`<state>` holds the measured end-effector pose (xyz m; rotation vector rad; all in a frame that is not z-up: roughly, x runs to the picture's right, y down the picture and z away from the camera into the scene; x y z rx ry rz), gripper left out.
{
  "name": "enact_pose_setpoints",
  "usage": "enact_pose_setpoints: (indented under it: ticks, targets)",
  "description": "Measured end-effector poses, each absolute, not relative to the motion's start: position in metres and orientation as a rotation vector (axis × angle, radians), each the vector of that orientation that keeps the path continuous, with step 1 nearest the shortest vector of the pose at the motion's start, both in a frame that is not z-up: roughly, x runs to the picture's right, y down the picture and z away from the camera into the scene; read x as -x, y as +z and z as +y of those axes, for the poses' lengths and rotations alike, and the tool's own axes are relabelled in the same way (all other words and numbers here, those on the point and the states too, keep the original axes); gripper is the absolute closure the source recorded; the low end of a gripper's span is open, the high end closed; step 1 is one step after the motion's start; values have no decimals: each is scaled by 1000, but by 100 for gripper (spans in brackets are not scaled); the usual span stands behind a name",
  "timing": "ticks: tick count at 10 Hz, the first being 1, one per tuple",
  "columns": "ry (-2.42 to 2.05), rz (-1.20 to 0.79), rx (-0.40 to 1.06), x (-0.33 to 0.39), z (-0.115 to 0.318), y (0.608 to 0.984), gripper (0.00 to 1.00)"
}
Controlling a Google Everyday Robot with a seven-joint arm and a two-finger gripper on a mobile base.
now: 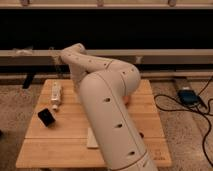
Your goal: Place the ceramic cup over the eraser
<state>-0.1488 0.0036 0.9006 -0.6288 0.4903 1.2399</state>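
The eraser [46,117], a small black block, lies on the left part of the wooden table [50,145]. The ceramic cup is hidden or out of view. My white arm [105,100] fills the middle of the view, rising from the front, bending at the right and reaching back to the left over the table's far side. My gripper is hidden behind the arm, somewhere over the table's middle-left, so it does not show.
A slim white tube with a label [56,95] lies above the eraser. A pale block [92,138] peeks out at the arm's left edge. An orange sliver [128,99] shows right of the arm. Cables and a blue device [187,95] lie on the floor, right.
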Motion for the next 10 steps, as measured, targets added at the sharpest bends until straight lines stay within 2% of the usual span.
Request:
enact_pose_setpoints:
  ticks: [3,10]
  targets:
    - [1218,434,622,156,1,864,98]
    - [1022,322,623,208,43,744,98]
